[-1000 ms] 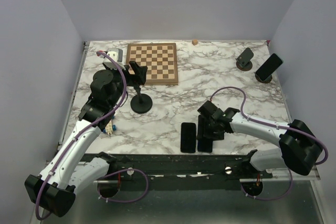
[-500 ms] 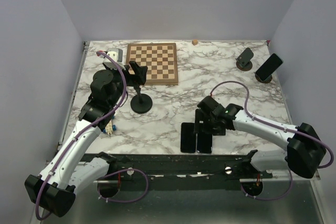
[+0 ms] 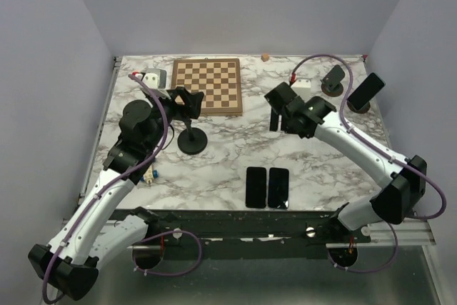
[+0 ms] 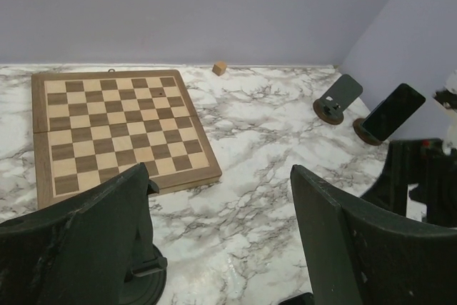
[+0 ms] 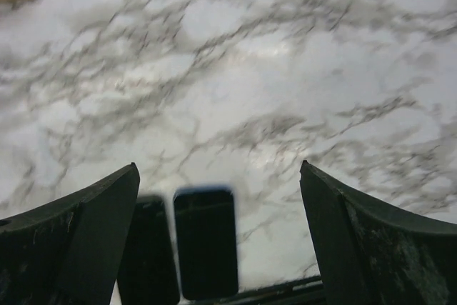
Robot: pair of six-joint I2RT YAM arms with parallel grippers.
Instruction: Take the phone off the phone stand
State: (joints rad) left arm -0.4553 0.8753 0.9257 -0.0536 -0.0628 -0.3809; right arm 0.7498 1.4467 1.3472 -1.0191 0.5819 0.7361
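1. The black smartphone [image 3: 366, 88] leans tilted on its small round brown phone stand [image 3: 359, 107] near the far right corner of the white marble table [image 3: 228, 155].
2. The right gripper [image 5: 218, 169] hangs above the table right of centre, fingers spread wide and empty, well apart from that smartphone.
3. The left gripper [image 4: 218, 176] is likewise spread and empty, just beside a black round-based stand [image 3: 191, 139] near the wooden chessboard [image 3: 207, 85].
4. A flat black phone [image 3: 255, 186] and a second flat black phone [image 3: 278, 186] lie side by side at the near edge.
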